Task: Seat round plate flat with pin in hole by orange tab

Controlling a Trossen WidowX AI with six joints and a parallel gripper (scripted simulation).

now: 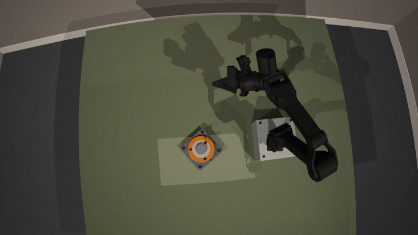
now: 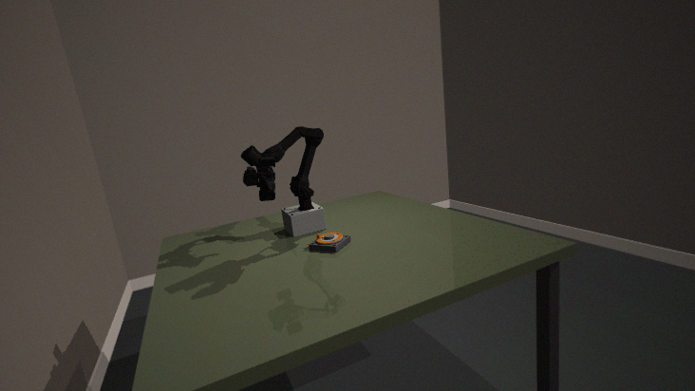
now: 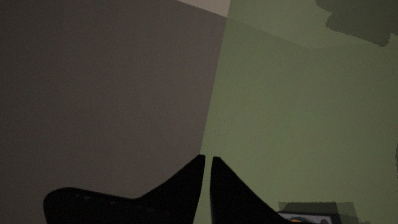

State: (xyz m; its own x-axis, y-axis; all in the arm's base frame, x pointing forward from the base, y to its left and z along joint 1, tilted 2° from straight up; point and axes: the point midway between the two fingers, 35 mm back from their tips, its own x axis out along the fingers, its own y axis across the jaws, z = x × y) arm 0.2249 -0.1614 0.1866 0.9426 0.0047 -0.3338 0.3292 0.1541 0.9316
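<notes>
Now, plate: the round orange plate (image 1: 201,149) sits on the dark square base (image 1: 200,165), around the grey post (image 1: 200,148), near the middle of the green table (image 1: 131,189).
Tab and pin: too small to see well; I cannot tell if the hole is over the pin.
Gripper: the gripper (image 1: 216,83) is high in the air and far from the plate, touching nothing.
Fingers: the two black fingers are squeezed almost together with nothing between them.
Way to the plate: from above, the plate lies down and a little left of the gripper; from the wrist, just a bit of it peeks in at the bottom right.
Arm: the black arm (image 1: 295,112) bends up from its grey block (image 1: 260,140) and reaches back, with the gripper pointing left.
Next, I think: swing toward the plate and come down.
</notes>
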